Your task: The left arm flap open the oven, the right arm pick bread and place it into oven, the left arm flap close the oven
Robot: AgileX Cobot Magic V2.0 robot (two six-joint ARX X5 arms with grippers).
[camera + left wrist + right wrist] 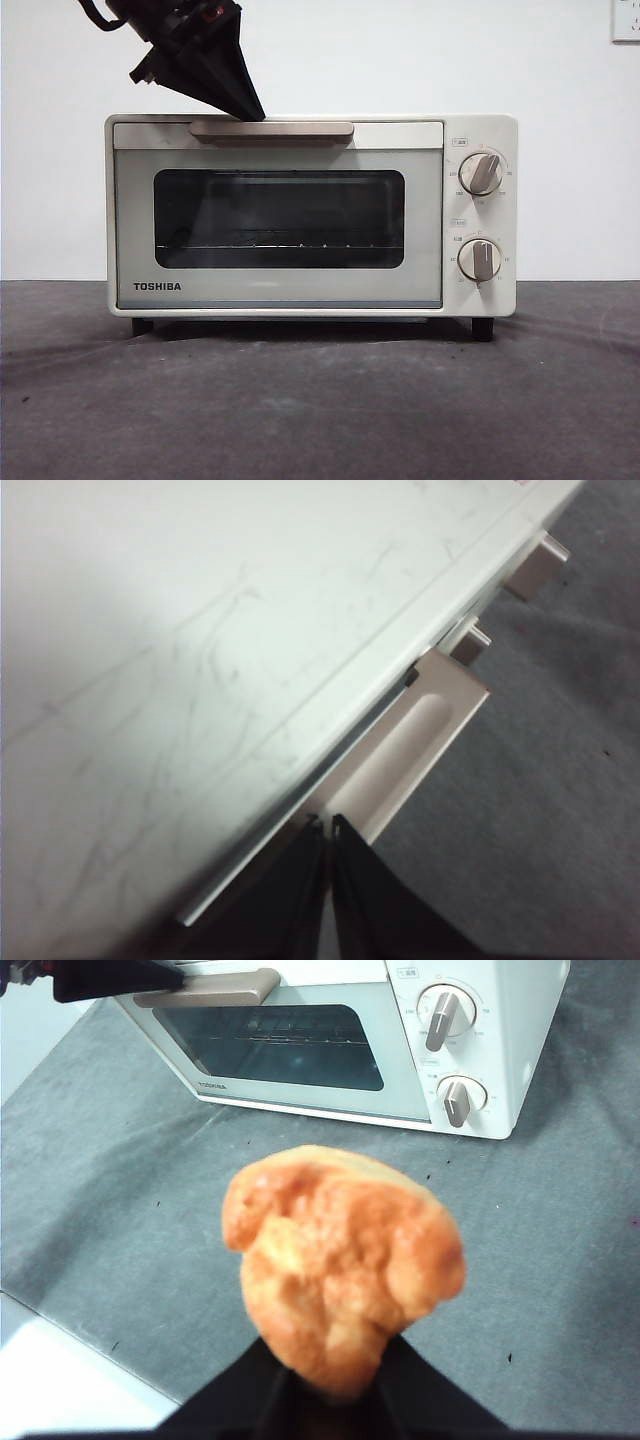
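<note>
The cream-white TOSHIBA oven point(300, 215) stands on the grey cloth with its door closed; it also shows in the right wrist view point(400, 1050). My left gripper point(250, 110) comes down from the upper left, and its shut pointed tip rests at the top of the beige bar handle point(272, 130). The left wrist view shows the shut jaw tips point(327, 823) against the handle point(420, 740) at the oven's top edge. My right gripper point(330, 1385) is shut on the golden-brown bread point(340, 1260), held above the cloth in front of the oven. The bread is out of the front view.
Two beige knobs point(481, 173) sit on the oven's right side. A grey cloth point(320, 400) covers the table in front of the oven. A white wall lies behind. The cloth's edge and pale table point(60, 1380) show in the right wrist view.
</note>
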